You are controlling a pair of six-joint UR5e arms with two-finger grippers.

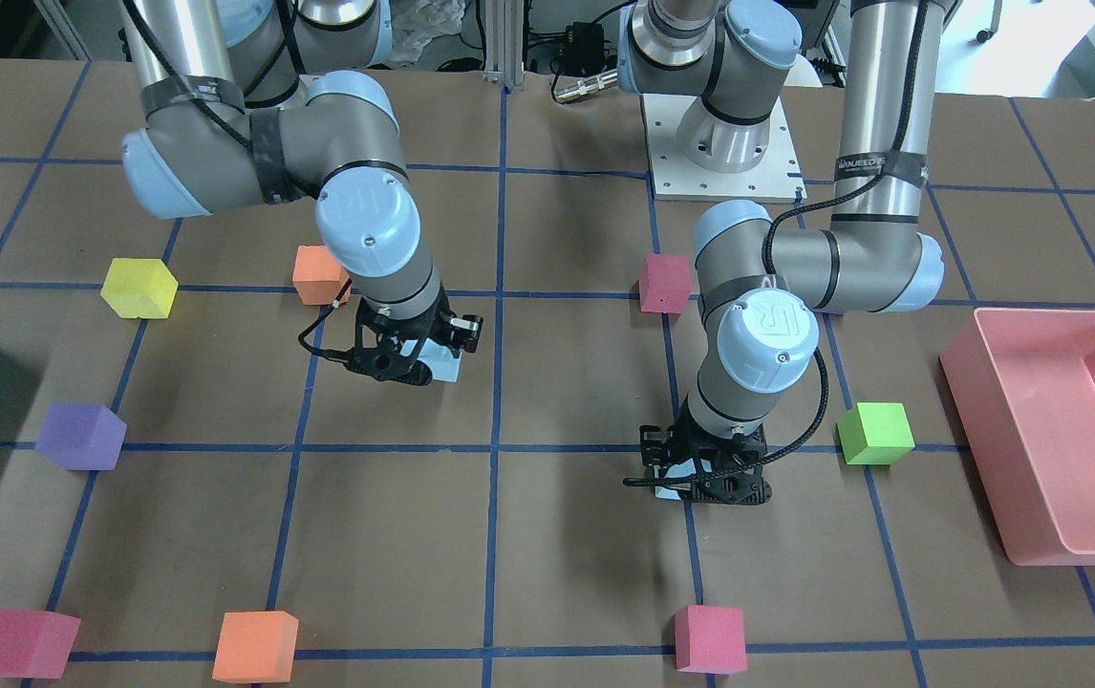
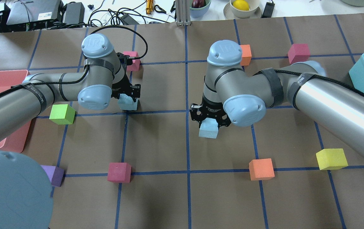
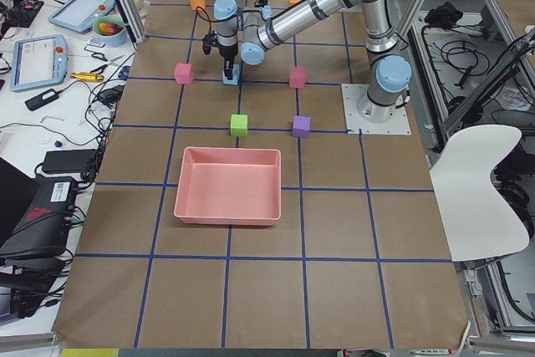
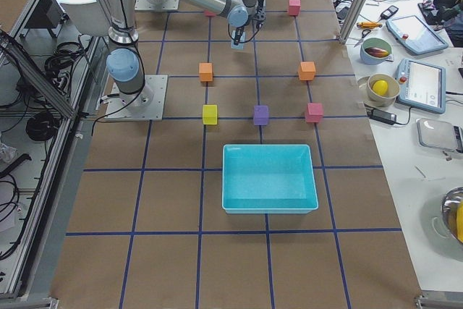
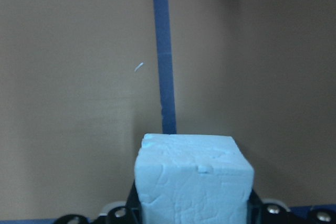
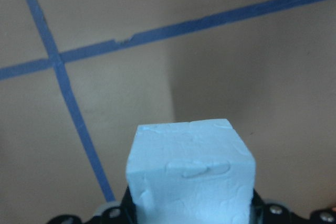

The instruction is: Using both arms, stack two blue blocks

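Two pale blue blocks each sit between a gripper's fingers. My left gripper (image 2: 128,98) is shut on one blue block (image 2: 128,103), low over a blue tape line; this block fills the bottom of the left wrist view (image 5: 191,182). My right gripper (image 2: 209,122) is shut on the other blue block (image 2: 208,129) near the table's centre line; it also shows in the right wrist view (image 6: 190,174). In the front view the left gripper (image 1: 700,483) is on the right and the right gripper (image 1: 414,361) on the left. The right gripper's block is off the table; I cannot tell whether the left gripper's block touches it.
A pink bin (image 1: 982,449) stands on the robot's left and a teal bin (image 2: 356,76) on its right. Loose cubes lie around: green (image 1: 877,432), red (image 1: 665,283), orange (image 1: 318,274), yellow (image 1: 139,287), purple (image 1: 81,436), red (image 1: 710,638), orange (image 1: 256,646), red, purple.
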